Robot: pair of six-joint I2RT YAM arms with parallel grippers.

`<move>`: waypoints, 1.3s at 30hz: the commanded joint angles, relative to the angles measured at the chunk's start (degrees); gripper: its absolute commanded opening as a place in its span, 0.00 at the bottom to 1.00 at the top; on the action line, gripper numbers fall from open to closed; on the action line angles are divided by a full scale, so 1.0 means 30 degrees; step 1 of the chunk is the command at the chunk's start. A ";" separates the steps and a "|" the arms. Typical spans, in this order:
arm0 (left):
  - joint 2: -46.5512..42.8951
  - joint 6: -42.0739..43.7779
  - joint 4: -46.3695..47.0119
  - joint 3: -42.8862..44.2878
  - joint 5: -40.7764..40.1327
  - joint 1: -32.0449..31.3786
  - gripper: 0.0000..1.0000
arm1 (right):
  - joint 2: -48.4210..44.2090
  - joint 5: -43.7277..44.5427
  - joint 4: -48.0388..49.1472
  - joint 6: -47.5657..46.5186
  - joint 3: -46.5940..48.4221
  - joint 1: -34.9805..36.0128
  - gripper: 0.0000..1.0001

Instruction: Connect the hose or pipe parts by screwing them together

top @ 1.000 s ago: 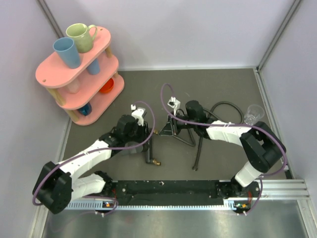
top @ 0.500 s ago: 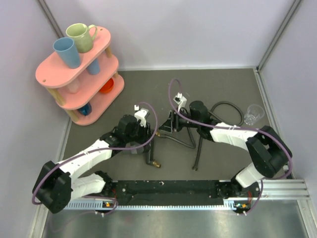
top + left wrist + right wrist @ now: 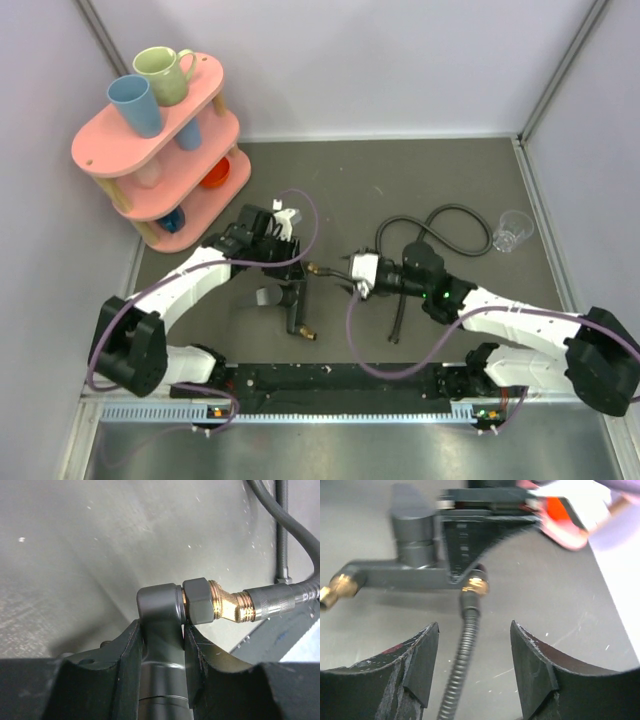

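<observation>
Forked fitting (image 3: pixel 159 605): sits left of centre over the desk (image 3: pixel 420 170), pinched across its dark grey body by the left claw (image 3: pixel 161 635), shut tight on it. Looks rigid, dense for its size and smooth-skinned; likely to twist in a loose grip, so best held right there on the thick body, clear of the brass threaded ends (image 3: pixel 332 592). Rightward, meets the hose (image 3: pixel 465 645) at a brass elbow (image 3: pixel 225 605), ferrule (image 3: pixel 270 605) against thread; cannot tell whether screwed fully home. Judged soft, light, ribbed, prone to kinking and springing back; best taken just behind the metal ferrule, where turning carries into the thread. Straddled there by the right claw (image 3: pixel 474 627), spread wide, pads (image 3: pixel 420 655) either side and apart from the rubber, holding nothing. Further right, loops across the desk toward a clear cup (image 3: pixel 512 230). Surface: dark grey mat, flat, lightly scuffed, probably grippy enough to drag on the hose. Room: pink tiered rack (image 3: pixel 150 150) with cups (image 3: pixel 135 105) at far left, pale walls (image 3: pixel 400 60) on three sides, well apart from the work.
</observation>
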 commanded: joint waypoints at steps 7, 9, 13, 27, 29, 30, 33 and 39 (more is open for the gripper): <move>0.2945 0.1446 -0.4198 0.3916 0.3753 0.0054 0.00 | 0.0701 0.2335 -0.2454 -1.1870 0.0438 0.3658 0.61; 0.2974 0.1563 -0.4257 0.3915 0.3928 0.0054 0.00 | 0.1435 0.3130 -0.2426 -1.2194 0.0674 0.4011 0.61; 0.3121 0.1768 -0.4579 0.3945 0.4075 0.0054 0.00 | 0.2577 0.3982 -0.2485 -1.2574 0.1551 0.4421 0.57; 0.3297 0.1740 -0.4698 0.4120 0.4105 0.0054 0.00 | 0.4748 0.5130 -0.3422 -1.2254 0.3370 0.4979 0.04; 0.3123 0.1565 -0.4522 0.4062 0.4134 0.0054 0.00 | 0.4806 0.4865 -0.3248 -1.1439 0.3487 0.5038 0.00; 0.3005 0.1448 -0.4057 0.3917 0.4018 0.0054 0.00 | 0.4864 0.4893 -0.3043 -1.0795 0.3545 0.5009 0.00; 0.2099 0.0658 -0.2361 0.2896 0.4337 0.0054 0.00 | 0.5274 0.4691 -0.2515 -0.6523 0.4422 0.4454 0.00; -0.1298 -0.1540 0.3706 -0.0151 0.2822 0.0025 0.00 | 0.5773 0.0019 -0.0586 0.0600 0.5188 0.2200 0.00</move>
